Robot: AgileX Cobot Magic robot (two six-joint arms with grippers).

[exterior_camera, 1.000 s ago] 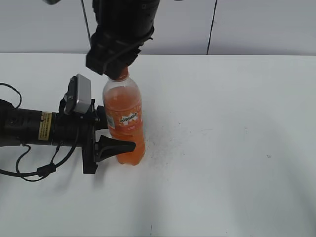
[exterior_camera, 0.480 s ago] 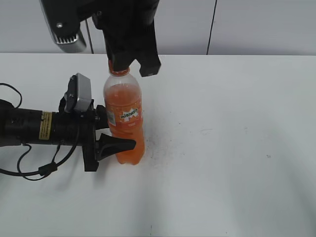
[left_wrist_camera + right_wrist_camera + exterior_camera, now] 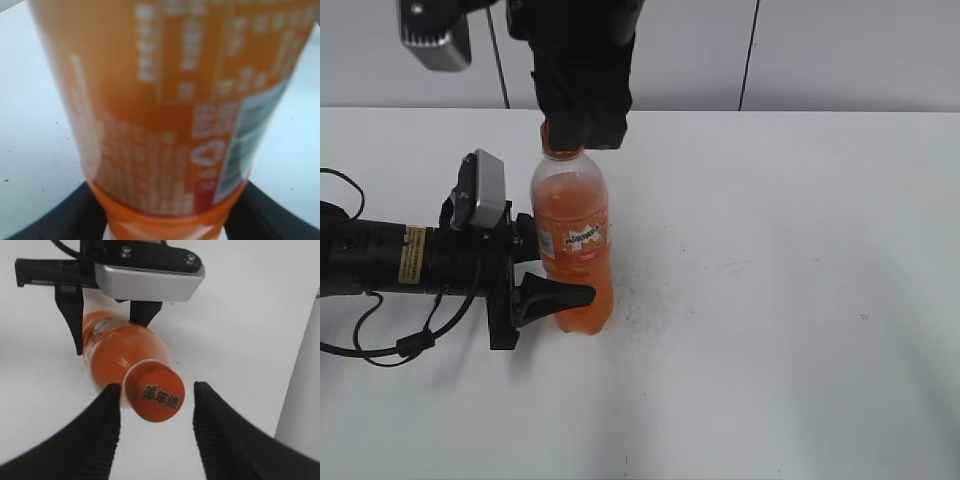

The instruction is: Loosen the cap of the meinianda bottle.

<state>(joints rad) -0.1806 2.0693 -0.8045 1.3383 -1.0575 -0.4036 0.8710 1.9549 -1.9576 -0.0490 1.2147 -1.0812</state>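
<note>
Right wrist view: one small round orange plastic cap (image 3: 155, 392) bears dark Chinese lettering; my right gripper (image 3: 156, 410) stands spread, one finger touching, the other clear. One tall clear bottle of orange drink (image 3: 573, 245) stands upright on the white table (image 3: 790, 300), pinched by my left gripper (image 3: 552, 268). Label logo apparently "Mirinda", blurred.

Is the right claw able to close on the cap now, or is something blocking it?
Probably yes. The right claw stands open directly over the cap, one finger on each side, nothing between. The left claw holds the meinianda bottle low, well clear of the top.
</note>
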